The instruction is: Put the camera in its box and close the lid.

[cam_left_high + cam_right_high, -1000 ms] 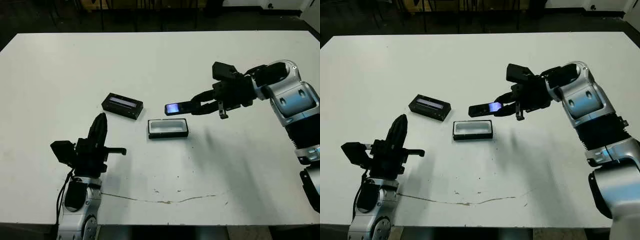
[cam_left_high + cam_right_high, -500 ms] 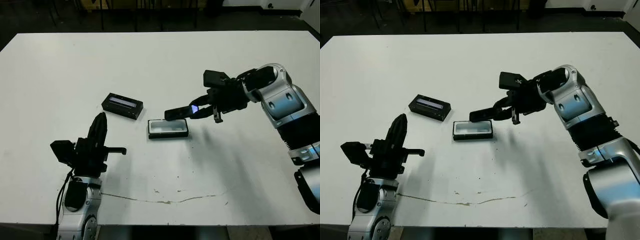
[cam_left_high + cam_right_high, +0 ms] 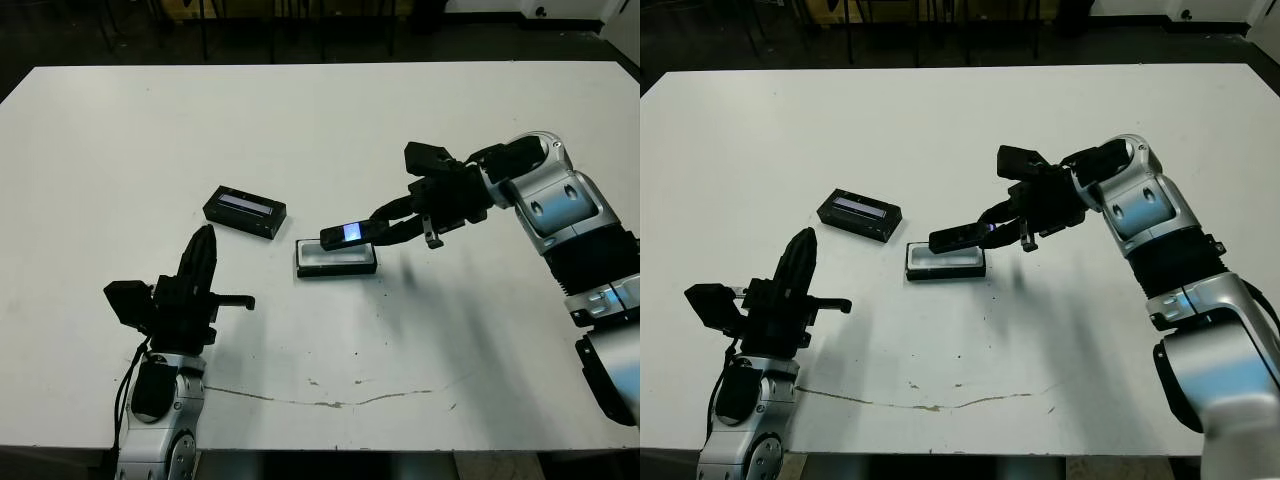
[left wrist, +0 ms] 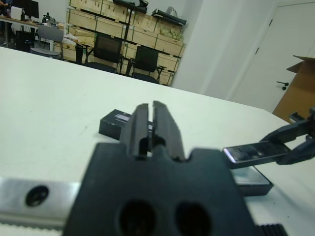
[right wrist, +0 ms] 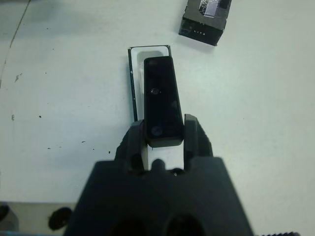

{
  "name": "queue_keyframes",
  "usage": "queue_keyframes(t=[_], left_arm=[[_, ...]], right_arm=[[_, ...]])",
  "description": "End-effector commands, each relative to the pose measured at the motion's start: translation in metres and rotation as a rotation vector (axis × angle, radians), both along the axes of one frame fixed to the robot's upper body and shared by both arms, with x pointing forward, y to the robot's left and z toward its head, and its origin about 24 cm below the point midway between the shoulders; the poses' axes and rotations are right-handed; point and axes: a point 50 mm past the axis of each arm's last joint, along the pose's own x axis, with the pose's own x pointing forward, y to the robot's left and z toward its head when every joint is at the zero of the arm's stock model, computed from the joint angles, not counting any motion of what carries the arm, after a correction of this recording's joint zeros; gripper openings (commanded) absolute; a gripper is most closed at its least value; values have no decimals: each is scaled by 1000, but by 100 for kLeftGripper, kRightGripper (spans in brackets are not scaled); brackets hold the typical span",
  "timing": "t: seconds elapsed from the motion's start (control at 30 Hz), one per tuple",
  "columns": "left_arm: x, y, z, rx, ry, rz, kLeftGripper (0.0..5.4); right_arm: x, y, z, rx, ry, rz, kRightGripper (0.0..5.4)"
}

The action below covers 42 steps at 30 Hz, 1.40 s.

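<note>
Camera rides clamped in my right gripper, hanging just above the box, lid lying at the box's ten o'clock. Placing is underway; next I judge it needs squaring and lowering in. My left gripper idles, fingers together.

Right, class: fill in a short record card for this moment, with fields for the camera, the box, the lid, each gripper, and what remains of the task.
camera: held in the air, roughly level, just above the box, not yet inside
box: open, white lining showing, on the table
lid: on the table beside the box, apart from it
right gripper: shut on one end of the camera
left gripper: shut, empty, away from the box
remaining: lower the camera in, then fit the lid
</note>
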Motion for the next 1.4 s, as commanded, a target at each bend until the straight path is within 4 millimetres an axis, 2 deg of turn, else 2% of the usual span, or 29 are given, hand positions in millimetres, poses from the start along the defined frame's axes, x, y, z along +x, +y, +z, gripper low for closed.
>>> queue_keyframes(t=[0.03,0.77,1.4], left_arm=[[-1,2,-6,7,34,12,0],[-3,1,-7,2,44,18,0],[-4,0,-7,14,38,17,0]], right_arm=[[1,1,1,-14,-4,-1,48],[-2,7,-13,-42,63,5,48],[-3,21,-26,-124,17,48,48]])
